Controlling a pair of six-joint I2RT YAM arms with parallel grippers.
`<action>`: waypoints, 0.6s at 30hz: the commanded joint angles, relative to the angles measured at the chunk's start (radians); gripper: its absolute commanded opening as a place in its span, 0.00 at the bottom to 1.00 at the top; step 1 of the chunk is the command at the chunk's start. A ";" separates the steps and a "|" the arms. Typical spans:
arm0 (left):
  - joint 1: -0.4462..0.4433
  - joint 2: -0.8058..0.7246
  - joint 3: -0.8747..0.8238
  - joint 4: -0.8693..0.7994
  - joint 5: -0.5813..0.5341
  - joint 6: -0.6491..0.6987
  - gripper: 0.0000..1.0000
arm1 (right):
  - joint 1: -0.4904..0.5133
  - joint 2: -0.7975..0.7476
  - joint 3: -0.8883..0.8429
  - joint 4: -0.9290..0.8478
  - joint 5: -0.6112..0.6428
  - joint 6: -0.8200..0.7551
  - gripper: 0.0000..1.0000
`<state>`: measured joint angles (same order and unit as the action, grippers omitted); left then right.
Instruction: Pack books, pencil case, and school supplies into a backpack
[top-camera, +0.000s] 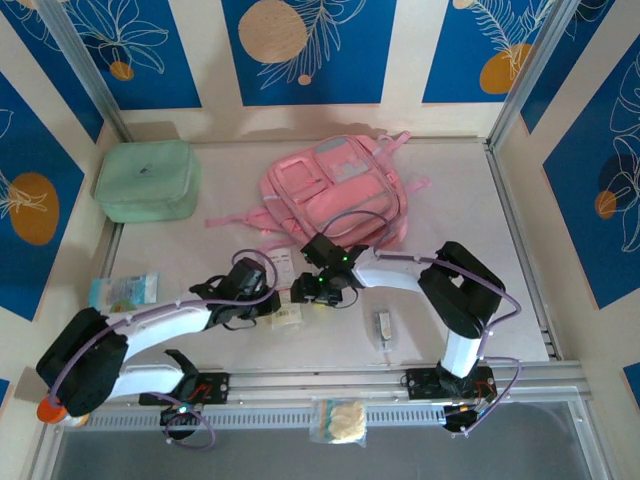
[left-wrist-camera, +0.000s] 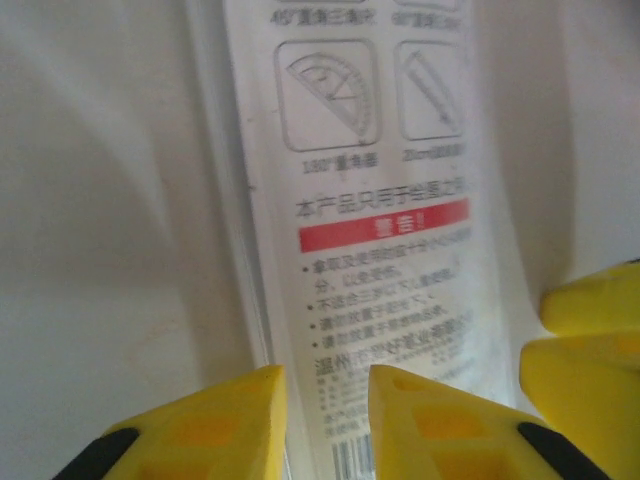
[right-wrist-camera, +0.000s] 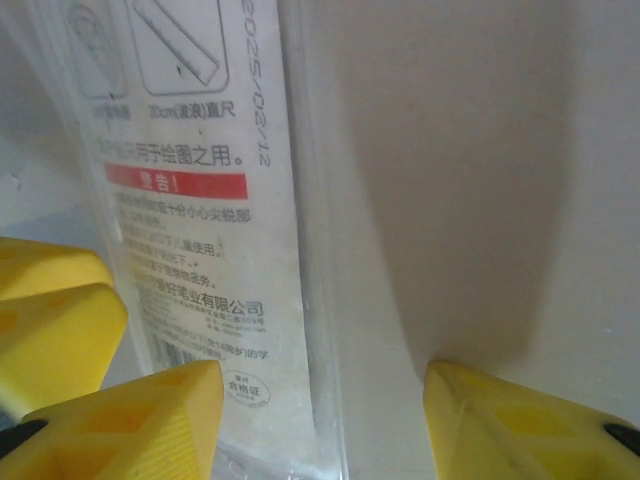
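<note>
- The left arm lies low across the near-left of the table (top-camera: 460, 200), its forearm running right from the base, and the wrist tips down over the packaged ruler set.
- The right arm rises from its base, bends at a high elbow and reaches back left, so both wrists meet at the pouch.
- The left gripper (left-wrist-camera: 328, 425) has its yellow fingers (left-wrist-camera: 200, 435) only a narrow gap apart, astride one long edge of the packaged ruler set. I cannot tell whether they pinch it.
- The right gripper (right-wrist-camera: 320, 425) stands wide and released, with the pouch's other edge (right-wrist-camera: 190, 240) and bare table between its fingers.
- The packaged ruler set lies flat just in front of the backpack (top-camera: 340, 190), which sits mid-table.
- The school supplies (top-camera: 383, 326) lie near the right arm.
</note>
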<state>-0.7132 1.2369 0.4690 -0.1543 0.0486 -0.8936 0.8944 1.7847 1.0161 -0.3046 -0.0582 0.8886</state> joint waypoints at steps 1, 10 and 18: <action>0.008 0.019 0.002 0.028 -0.028 -0.017 0.25 | 0.023 0.027 0.033 0.019 -0.025 0.030 0.55; 0.017 0.010 -0.093 0.070 -0.045 -0.074 0.09 | 0.064 0.060 0.060 0.059 -0.065 0.053 0.55; 0.028 0.002 -0.122 0.075 -0.054 -0.090 0.00 | 0.061 -0.003 0.038 0.121 -0.134 0.048 0.55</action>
<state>-0.7006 1.2293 0.3866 -0.0341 0.0322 -0.9649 0.9432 1.8229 1.0527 -0.2382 -0.1158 0.9287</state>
